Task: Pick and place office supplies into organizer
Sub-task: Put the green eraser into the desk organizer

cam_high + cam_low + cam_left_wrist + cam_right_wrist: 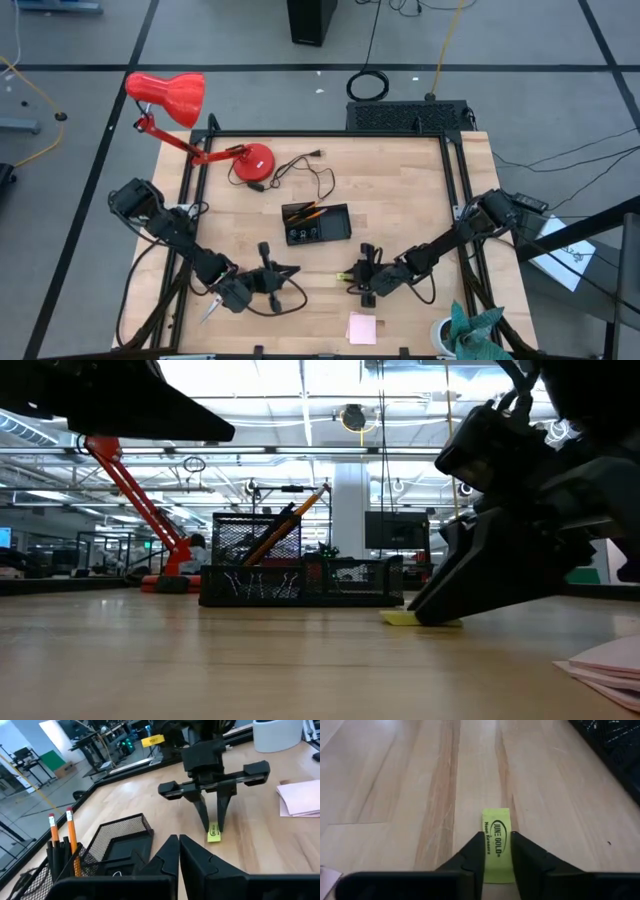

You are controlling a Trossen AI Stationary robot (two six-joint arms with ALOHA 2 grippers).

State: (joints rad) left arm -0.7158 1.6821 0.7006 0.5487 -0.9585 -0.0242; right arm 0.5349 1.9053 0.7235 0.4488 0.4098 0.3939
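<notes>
The small yellow item [497, 837], a flat printed slab, lies on the wooden table in front of the organizer [340, 228]. My right gripper [497, 847] is down on it, shut on its sides; it also shows in the left wrist view [214, 827] and the high view [354, 275]. The organizer is a black mesh tray holding orange pencils [70, 827] and dark pens. My left gripper [288, 271] is shut and empty, high over the table to the left of the yellow item, pointing at it. The pink sticky-note pad [362, 328] lies near the front edge. My right gripper pinches the yellow item's two long sides [489, 851] between its two fingers, at the end nearer the wrist. The fingers [205, 820] slant down from above and from the table's right. The item lies flat on the table, its printed face up.
A red desk lamp [180, 98] and its black cord [310, 172] sit at the far left. A white pot with a teal-leaved plant [455, 335] stands at the front right corner. A pale pointed item [210, 310] lies under my left arm.
</notes>
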